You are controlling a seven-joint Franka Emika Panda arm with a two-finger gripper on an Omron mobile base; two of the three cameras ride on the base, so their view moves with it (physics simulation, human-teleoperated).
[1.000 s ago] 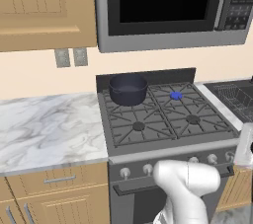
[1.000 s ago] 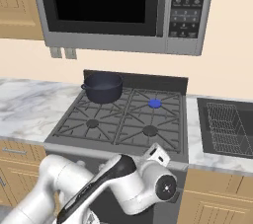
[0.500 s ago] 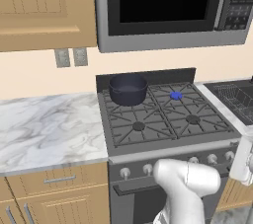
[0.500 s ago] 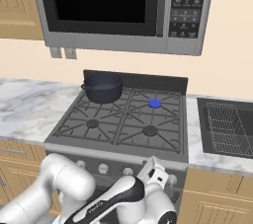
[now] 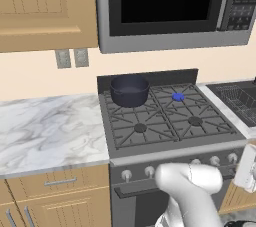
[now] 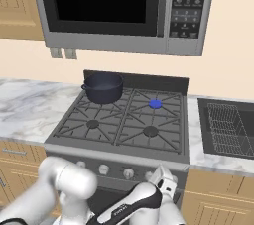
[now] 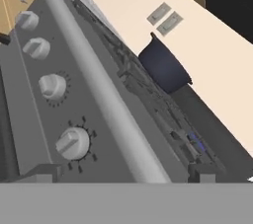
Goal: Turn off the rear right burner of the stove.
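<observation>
The stove (image 5: 167, 152) is a grey steel gas range with black grates. Its rear right burner (image 5: 178, 97) (image 6: 155, 104) carries a small blue flame, which the hand view catches as a blue spot (image 7: 197, 144). A row of round silver knobs (image 7: 72, 143) runs along the front panel. My gripper (image 6: 162, 175) (image 7: 122, 176) hangs low in front of the panel's right end, pointing up at the knobs without touching any. Its fingertips (image 7: 42, 172) stand wide apart, open and empty. The nearest knob lies just above the left fingertip.
A dark blue pot (image 5: 129, 90) (image 6: 102, 86) sits on the rear left burner. A large microwave (image 5: 170, 6) hangs over the range. A marble counter (image 5: 50, 131) lies to the left and a sink with a wire rack (image 6: 225, 125) to the right. The oven handle bar (image 7: 99, 94) crosses below the knobs.
My arm has folded lower and the hand has settled slightly down before the right knobs. Stove, pot and blue flame are unchanged.
</observation>
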